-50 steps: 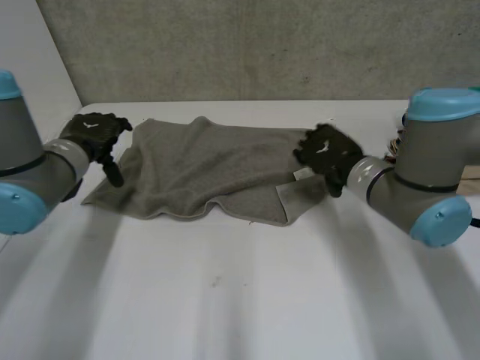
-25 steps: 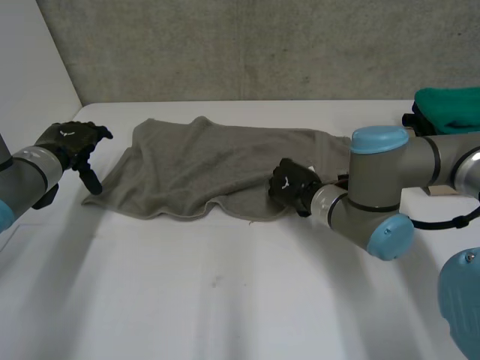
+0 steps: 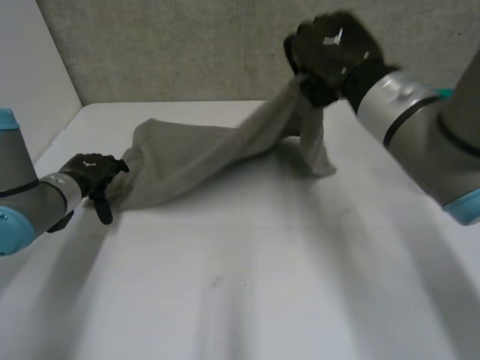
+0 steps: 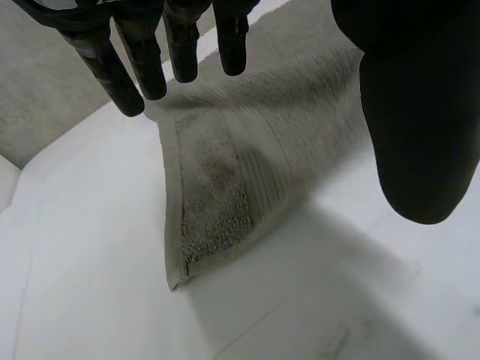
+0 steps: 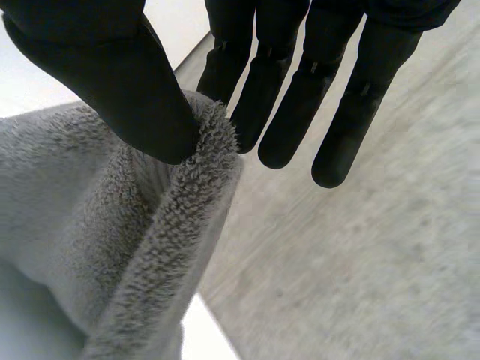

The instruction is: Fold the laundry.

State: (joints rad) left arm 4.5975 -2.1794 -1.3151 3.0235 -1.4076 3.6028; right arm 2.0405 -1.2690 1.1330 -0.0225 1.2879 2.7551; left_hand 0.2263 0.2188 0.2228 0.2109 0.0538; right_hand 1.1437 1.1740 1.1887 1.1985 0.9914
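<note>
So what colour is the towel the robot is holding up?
The towel is plain grey; the right wrist view shows it best.

towel (image 5: 75, 187) edge partly hidden (under right robot hand (image 5: 97, 82)) | left arm (image 3: 22, 195) cut off

Fig.: soft, even light from above. White table (image 3: 247, 300) brightest; concrete wall (image 3: 187, 45) mid-grey. Raised towel (image 3: 195, 154) throws a soft-edged shadow on table beneath it (head & L wrist views); in R wrist view its inner fold sits in shade.
</note>
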